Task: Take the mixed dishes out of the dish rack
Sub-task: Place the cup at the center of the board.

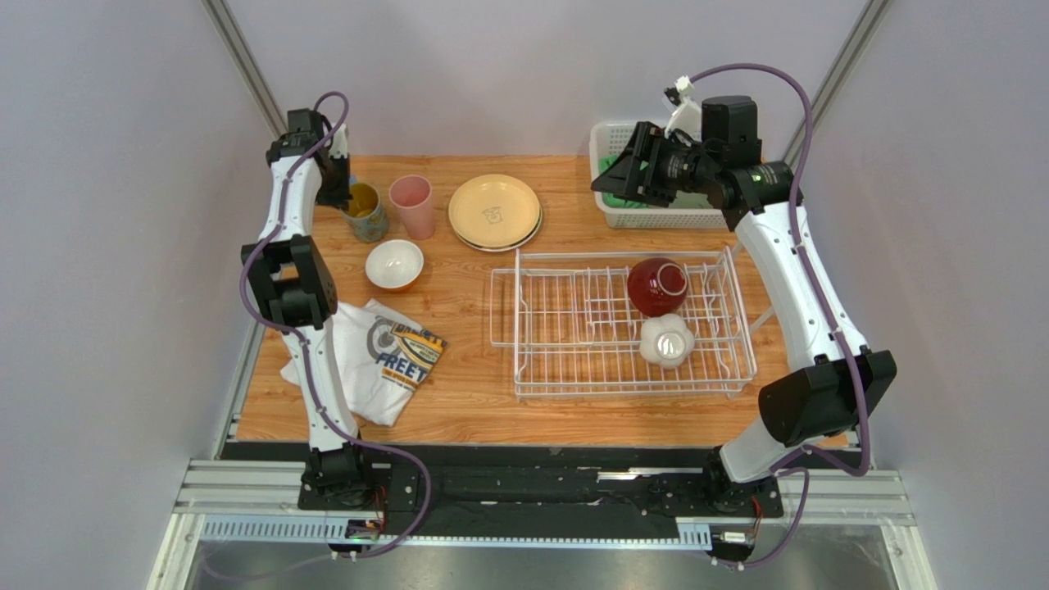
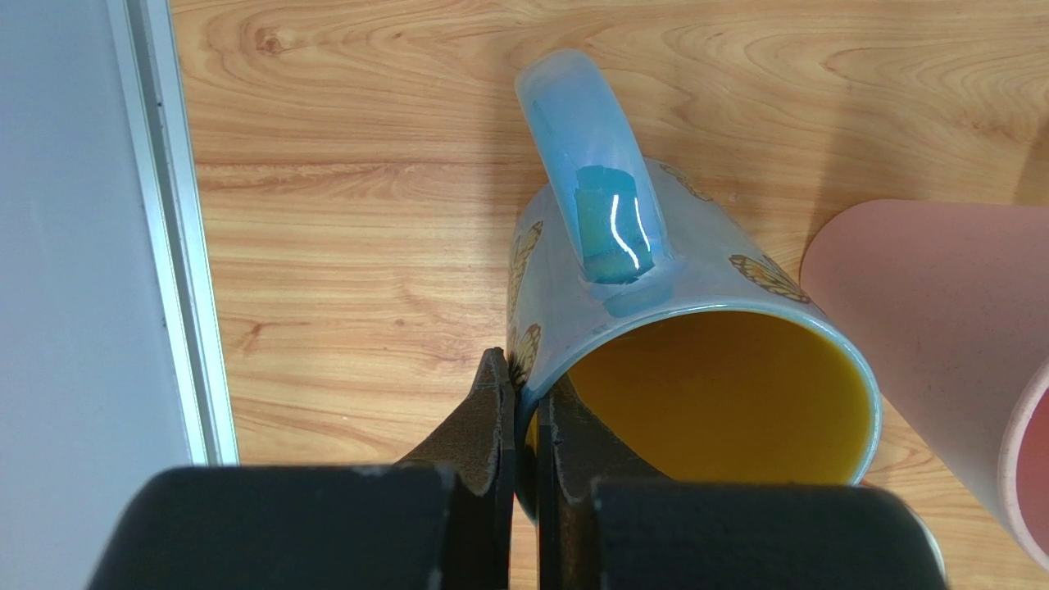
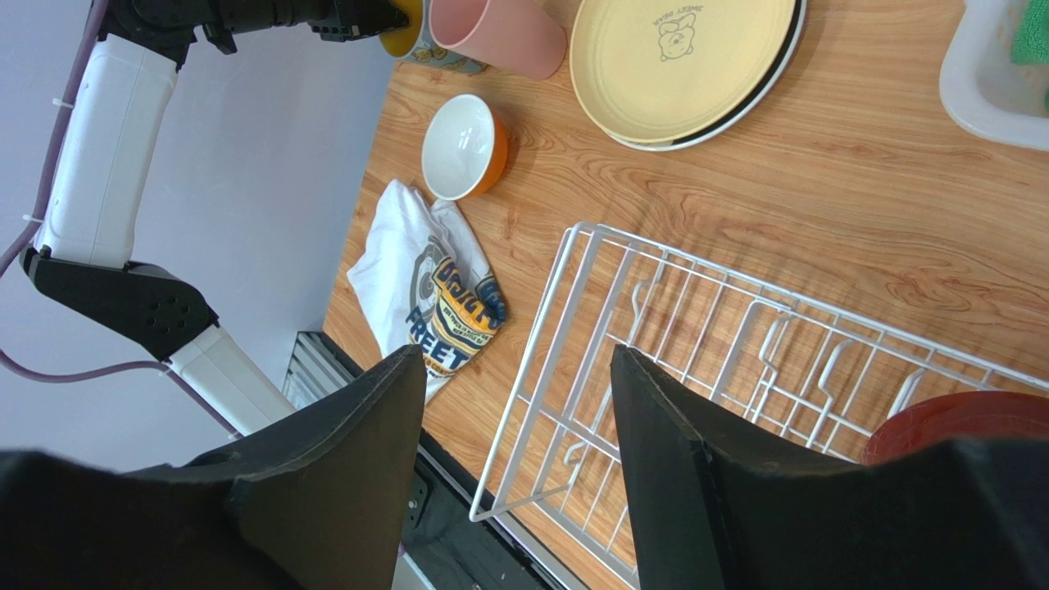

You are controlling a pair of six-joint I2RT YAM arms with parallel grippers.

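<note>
Top external view puts the deciding relation at the right end of the dish rack [image 1: 616, 392]. Two dishes sit in it there, the dark red bowl [image 1: 658, 285] toward the back and the small white bowl [image 1: 666, 341] just in front of it, close together and seemingly mouth-down. The right gripper [image 3: 517, 369] hovers behind the rack's back right corner, over the white basket [image 1: 671, 219]. Its jaws stand roughly half apart with nothing between them. From that claw the red bowl lies forward and down, the nearer of the two. The rack's long axis runs left to right, so both bowls fall on the right arm's side, and that arm looks best placed for the next pick. The left gripper [image 2: 523, 381] is well beyond the rack's back left corner, pinched tight on the rim of the light-blue mug [image 2: 640, 295]. The mug sits on the table just beside the pink cup [image 1: 411, 204]. The tan plates [image 1: 494, 212] lie just behind the rack's left end and the orange bowl [image 1: 395, 263] lies off to the rack's left, so these pieces are outside the rack. Being round, the bowls offer no preferred axis, so a rim pinch from above seems likeliest.
</note>
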